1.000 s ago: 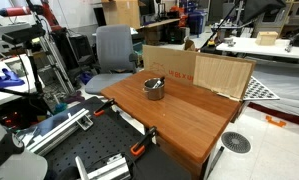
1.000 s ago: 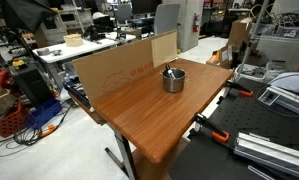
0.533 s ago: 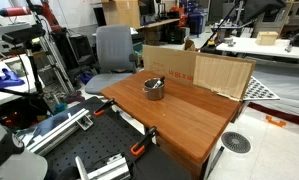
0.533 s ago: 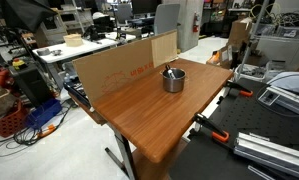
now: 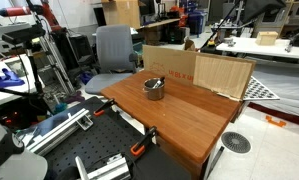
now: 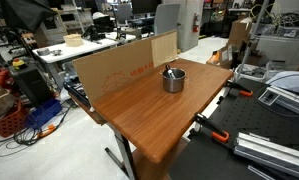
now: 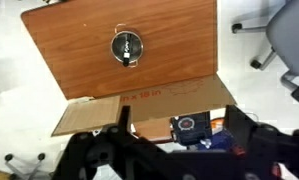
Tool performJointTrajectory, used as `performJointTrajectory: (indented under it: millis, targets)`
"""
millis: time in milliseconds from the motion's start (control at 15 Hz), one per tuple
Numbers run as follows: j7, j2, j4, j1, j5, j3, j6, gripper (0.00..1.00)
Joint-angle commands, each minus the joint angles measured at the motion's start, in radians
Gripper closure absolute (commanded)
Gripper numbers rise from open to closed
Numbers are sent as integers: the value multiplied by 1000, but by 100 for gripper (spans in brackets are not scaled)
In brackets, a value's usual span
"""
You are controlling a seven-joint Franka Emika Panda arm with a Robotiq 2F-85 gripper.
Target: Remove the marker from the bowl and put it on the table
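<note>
The small grey metallic bowl (image 5: 153,89) stands on the reddish-brown wooden table (image 5: 184,118), toward its far side, in both exterior views (image 6: 173,81). The dark marker (image 6: 169,71) leans inside the bowl with its tip over the rim. In the wrist view the bowl (image 7: 126,46) is seen from high above, with the marker (image 7: 127,50) lying across it and the table (image 7: 74,55) around it. My gripper (image 7: 179,130) shows only in the wrist view. It is open and empty, far above the scene and away from the bowl.
Tan cardboard sheets (image 5: 224,74) stand along one table edge, and show in the other views too (image 6: 114,66) (image 7: 139,104). A grey office chair (image 5: 113,48) is behind them. Orange clamps (image 6: 215,131) and metal rails (image 5: 49,128) lie beside the table.
</note>
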Motion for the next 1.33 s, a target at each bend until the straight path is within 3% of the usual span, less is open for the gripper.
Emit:
performJointTrajectory:
  millis: [0,1267]
  targets:
    - [5,2,3,15,-6,-13,-3,0]
    - [38,6,1,7,-13,-13,0,0]
